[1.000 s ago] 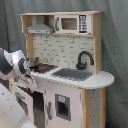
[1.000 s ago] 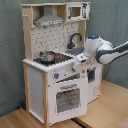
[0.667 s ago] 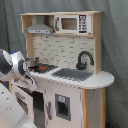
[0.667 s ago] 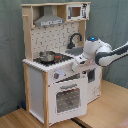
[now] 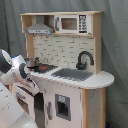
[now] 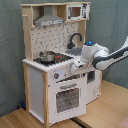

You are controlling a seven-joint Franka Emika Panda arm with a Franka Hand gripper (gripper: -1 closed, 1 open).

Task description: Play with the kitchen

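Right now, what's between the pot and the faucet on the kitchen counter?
In both exterior views: the red stove burner, then the grey sink. The pot is on the stovetop, and the faucet stands behind the sink.

A grey-green curtain (image 6: 10,60) is being seen hanging behind everything in both exterior views. In the second exterior view, a light wooden floor (image 6: 107,107) is being shown below, with a dark seam crossing it.
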